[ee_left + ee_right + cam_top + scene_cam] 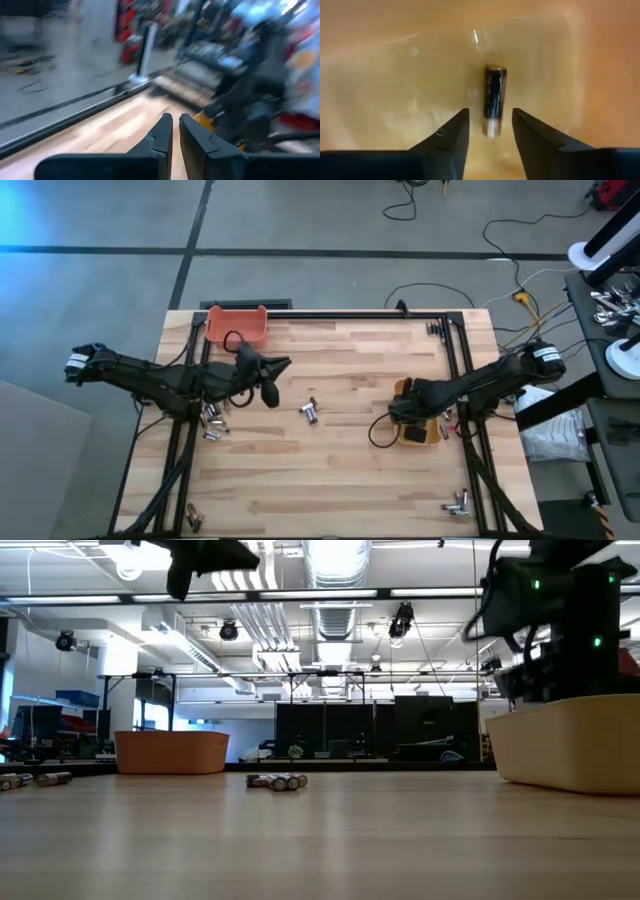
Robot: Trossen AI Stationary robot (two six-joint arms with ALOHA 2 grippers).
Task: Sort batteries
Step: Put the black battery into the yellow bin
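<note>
My right gripper (pixel 490 117) hangs open inside the yellow bin (pixel 418 430) at the table's right. A dark battery (pixel 494 100) with a silvery end shows against the bin's floor just past the fingertips, touching neither finger. My left gripper (pixel 272 388) is raised above the table (pixel 195 560), near the orange bin (pixel 237 325), with its fingers (pixel 162 132) almost together and nothing between them. A small cluster of silvery batteries (pixel 310 412) lies at the table's middle (pixel 277 781). Another cluster (pixel 212 422) lies under the left arm.
More batteries lie near the table's near right corner (pixel 457 502) and near left corner (pixel 190 515). Black frame rails (pixel 455 360) run along the table's left, right and far sides. The wood between the two bins is open around the middle cluster.
</note>
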